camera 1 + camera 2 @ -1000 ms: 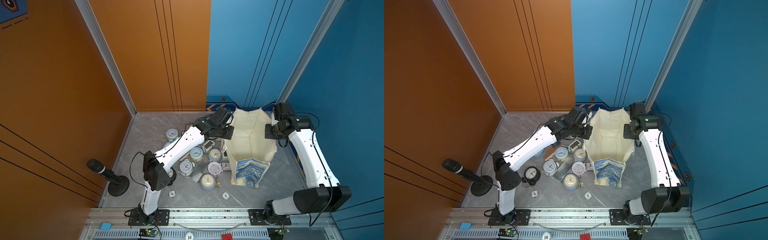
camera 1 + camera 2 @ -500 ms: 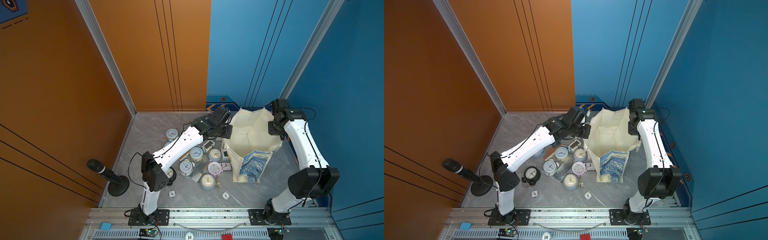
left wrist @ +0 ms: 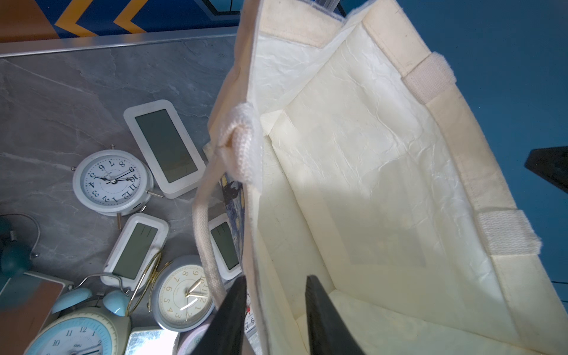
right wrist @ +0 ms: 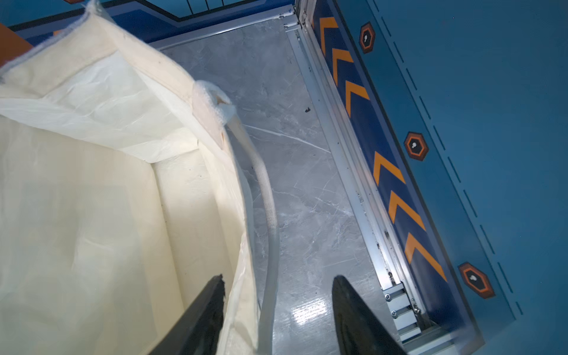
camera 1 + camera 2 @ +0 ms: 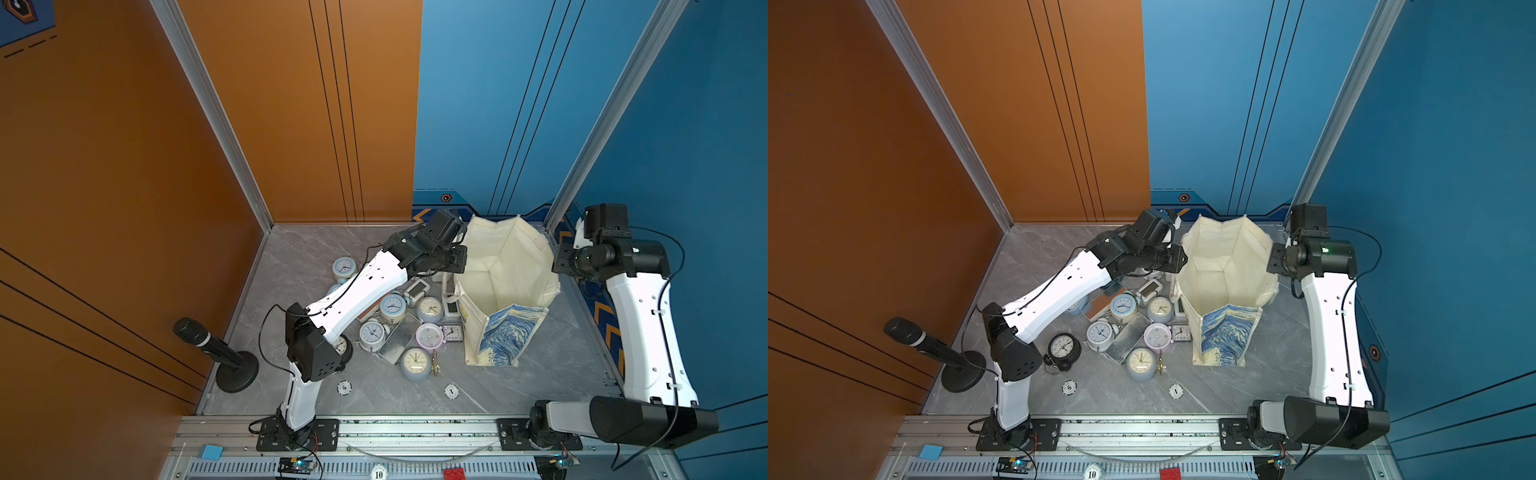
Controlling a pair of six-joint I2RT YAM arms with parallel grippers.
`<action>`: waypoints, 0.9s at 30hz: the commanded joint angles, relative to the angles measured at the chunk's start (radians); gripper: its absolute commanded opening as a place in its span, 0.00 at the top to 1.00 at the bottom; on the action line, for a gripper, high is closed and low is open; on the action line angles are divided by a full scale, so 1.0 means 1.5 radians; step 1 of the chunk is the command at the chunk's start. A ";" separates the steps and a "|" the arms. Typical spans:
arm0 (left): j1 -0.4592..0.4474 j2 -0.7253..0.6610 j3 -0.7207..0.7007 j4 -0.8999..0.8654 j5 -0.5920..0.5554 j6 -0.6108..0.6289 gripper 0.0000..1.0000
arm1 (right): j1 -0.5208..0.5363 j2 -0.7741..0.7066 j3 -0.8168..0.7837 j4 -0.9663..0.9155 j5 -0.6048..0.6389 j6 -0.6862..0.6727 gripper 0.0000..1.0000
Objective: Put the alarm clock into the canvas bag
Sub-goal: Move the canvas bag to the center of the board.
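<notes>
Let go on both sides since a second ago, when clamped shut on the rim of the canvas bag (image 5: 505, 334). Now narrowly parted at the left tool (image 3: 276, 279), one finger outside the bag wall and one inside, with the cloth between them and clear space beside it. Wider apart at the right tool (image 4: 279, 278), astride the opposite wall, with the rope handle (image 4: 270, 199) hanging in the gap as well, pinched by neither finger. Stands upright between the two tools, mouth open and cream lining showing, with the printed front panel hanging straighter than a second ago, when crumpled and low. Raised the right arm's elbow half a second ago; folded low near the rail again now. Left arm much as before. Alarm clocks (image 5: 392, 305) heaped on the bench (image 5: 540, 374) below the left tool, on its side away from the right tool, just beside the bag and all outside it, unmoved.
</notes>
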 commanded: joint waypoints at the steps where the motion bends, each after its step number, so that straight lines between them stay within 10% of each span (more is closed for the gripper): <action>1: 0.000 0.006 0.020 -0.008 -0.005 0.008 0.63 | -0.012 0.010 -0.040 -0.013 -0.114 0.024 0.41; 8: 0.005 -0.007 0.013 -0.007 -0.012 0.019 0.58 | -0.023 0.026 -0.090 0.028 -0.155 0.028 0.49; 17: 0.045 -0.058 -0.024 -0.009 -0.027 0.053 0.53 | -0.028 0.030 -0.104 0.044 -0.106 0.014 0.92; 27: 0.151 -0.165 -0.157 -0.047 -0.051 0.092 0.50 | -0.029 0.031 -0.097 0.044 -0.110 0.013 0.95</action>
